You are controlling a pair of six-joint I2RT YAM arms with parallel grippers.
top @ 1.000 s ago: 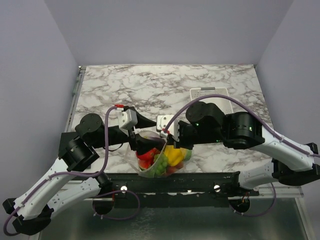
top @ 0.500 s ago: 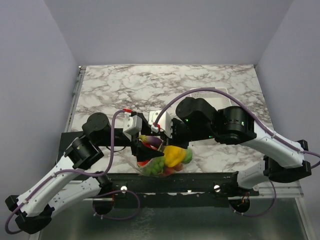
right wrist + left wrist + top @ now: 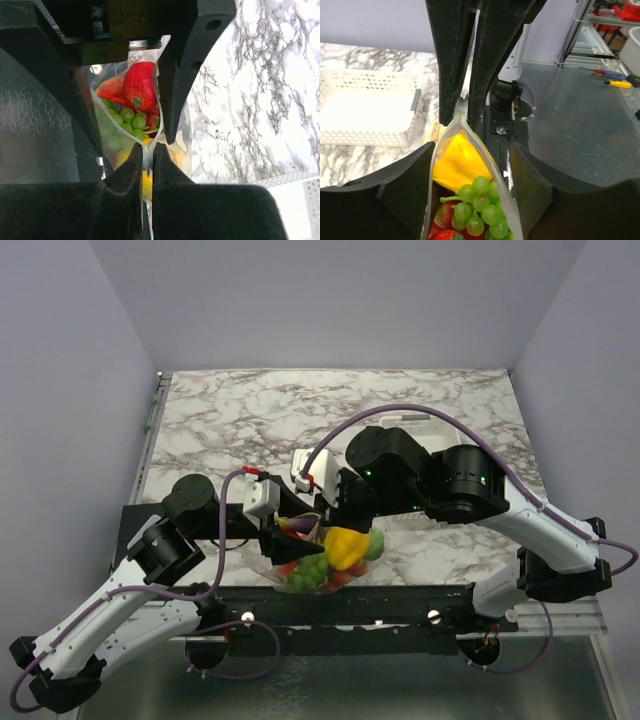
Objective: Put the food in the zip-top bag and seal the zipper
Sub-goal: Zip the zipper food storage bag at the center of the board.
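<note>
The zip-top bag (image 3: pixel 318 562) hangs above the table's near edge with its mouth spread open. Inside lies the food: green grapes (image 3: pixel 481 202), a yellow bell pepper (image 3: pixel 454 167), red berries (image 3: pixel 140 85) and a green lime (image 3: pixel 374 544). My right gripper (image 3: pixel 148 149) is shut on one end of the zipper (image 3: pixel 492 162), pinching the bag's mouth edge. That gripper's fingers (image 3: pixel 485 75) come down from the top of the left wrist view. My left gripper (image 3: pixel 472 150) is open and straddles the mouth, one finger on each side of the bag.
A white perforated basket (image 3: pixel 365 107) stands on the marble table (image 3: pixel 300 410) at the back right, partly behind the right arm (image 3: pixel 450 485). The black base rail (image 3: pixel 400 602) runs just below the bag.
My left gripper has come down a little and straddles the bag's mouth, its jaws a little narrower. The right arm has shifted left and back, still holding the bag's edge.
</note>
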